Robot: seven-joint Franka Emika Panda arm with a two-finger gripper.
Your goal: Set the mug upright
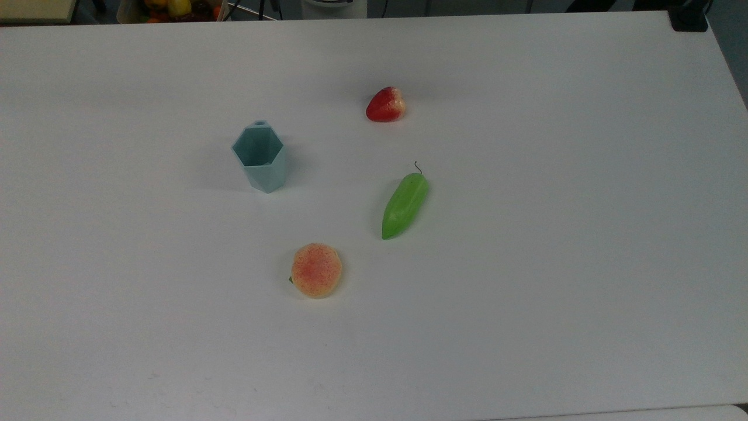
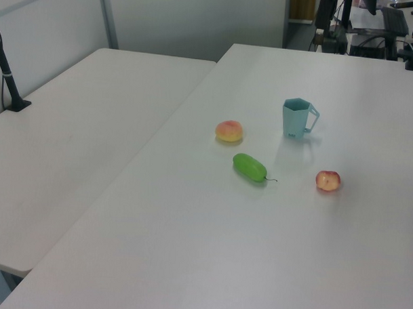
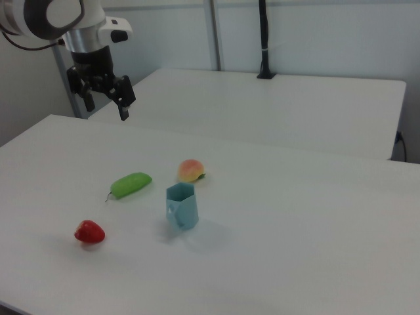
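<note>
While the arm waits, the scene reads so:
Mug (image 1: pixel 261 156): upright on its narrow base on the white table (image 1: pixel 526 292), hexagonal mouth facing up, nothing inside that can be made out; its handle points to the left view's right (image 2: pixel 299 118) and toward the far edge in the top view.
Gripper (image 3: pixel 105 98): raised in the air at the right view's upper left, well apart from the mug (image 3: pixel 182 206) and touching nothing; the two black fingers stand spread wide with nothing between them.
Strawberry (image 1: pixel 385 104): red, lying toward the top view's upper right of the mug, well apart from it.
Green pod (image 1: pixel 404 203): long and green with a thin dark stem, lying to the top view's right of the mug, below the strawberry.
Peach (image 1: pixel 316 270): orange-yellow, nearest the top view's lower edge, below and to the right of the mug.
Spacing: none of the four items touch one another.
Second table (image 2: pixel 71 143): white, beside the first at the left view's left, with a dark post standing at its far left edge.
</note>
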